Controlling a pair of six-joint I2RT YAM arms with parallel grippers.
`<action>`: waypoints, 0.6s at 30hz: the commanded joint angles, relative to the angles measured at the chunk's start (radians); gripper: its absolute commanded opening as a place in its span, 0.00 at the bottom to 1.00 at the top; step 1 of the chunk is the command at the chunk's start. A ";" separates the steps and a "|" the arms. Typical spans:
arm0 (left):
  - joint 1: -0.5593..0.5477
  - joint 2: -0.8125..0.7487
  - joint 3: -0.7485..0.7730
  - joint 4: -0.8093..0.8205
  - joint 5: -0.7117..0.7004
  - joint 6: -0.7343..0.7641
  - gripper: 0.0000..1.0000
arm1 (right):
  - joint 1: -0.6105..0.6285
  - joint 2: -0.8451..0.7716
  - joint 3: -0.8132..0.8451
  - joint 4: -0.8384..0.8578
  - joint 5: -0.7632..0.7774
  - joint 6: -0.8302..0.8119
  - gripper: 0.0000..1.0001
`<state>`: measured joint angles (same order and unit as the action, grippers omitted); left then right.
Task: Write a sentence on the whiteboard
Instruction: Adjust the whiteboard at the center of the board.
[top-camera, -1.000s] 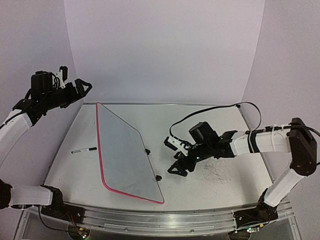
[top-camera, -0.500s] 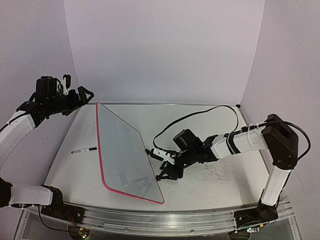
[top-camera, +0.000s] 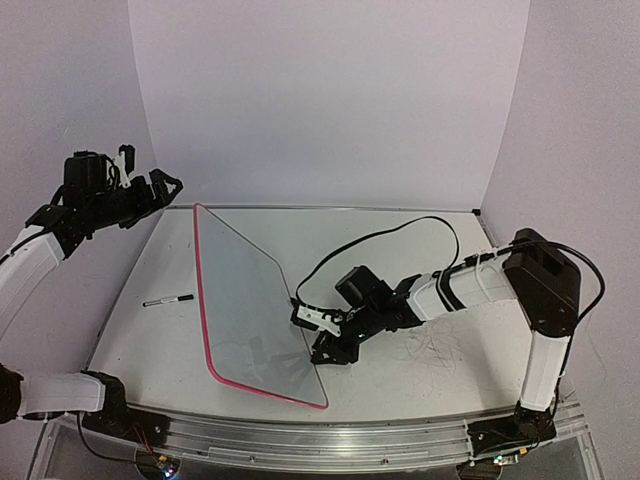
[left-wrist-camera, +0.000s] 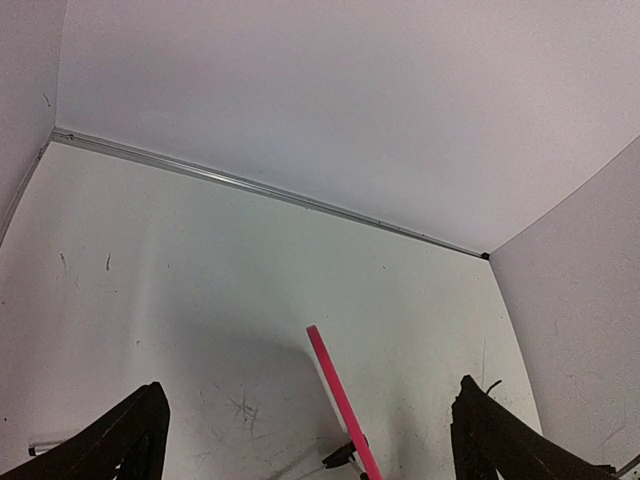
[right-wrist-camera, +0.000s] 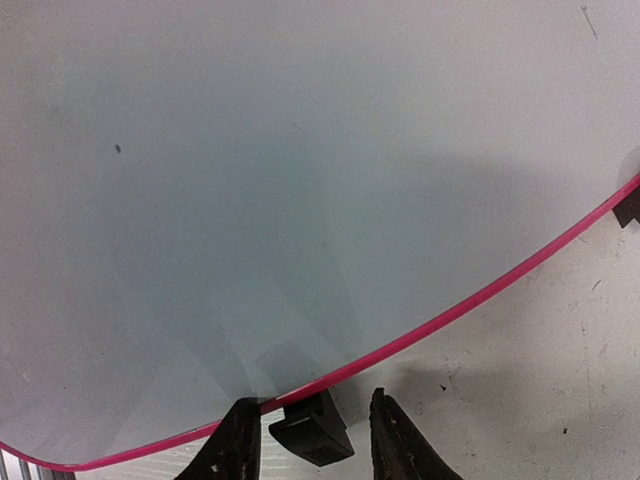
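The right gripper (top-camera: 325, 350) sits low at the whiteboard's (top-camera: 245, 300) near-right edge.

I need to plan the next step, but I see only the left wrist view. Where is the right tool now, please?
Observer: The right tool is at the right long edge of the whiteboard, open, its fingers on both sides of a black clip.
Operator: Is something written on the board?
Observer: The part in the right wrist view bears no writing.
Operator: Where is the marker?
Observer: The marker lies on the table, left of the board, in neither tool.
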<state>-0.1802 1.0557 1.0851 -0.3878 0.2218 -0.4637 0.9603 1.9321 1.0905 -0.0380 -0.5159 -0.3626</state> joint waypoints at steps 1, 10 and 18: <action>0.005 -0.025 0.018 0.006 -0.013 0.022 0.99 | 0.010 0.025 0.035 0.030 -0.003 -0.010 0.36; 0.004 -0.012 0.030 0.006 -0.001 0.009 0.99 | 0.011 -0.006 -0.040 0.139 0.060 0.028 0.20; 0.004 0.015 0.049 0.010 0.016 -0.006 0.99 | 0.010 -0.083 -0.170 0.274 0.178 0.132 0.02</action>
<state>-0.1802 1.0557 1.0856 -0.3938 0.2254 -0.4688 0.9802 1.8957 0.9768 0.1536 -0.4547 -0.3475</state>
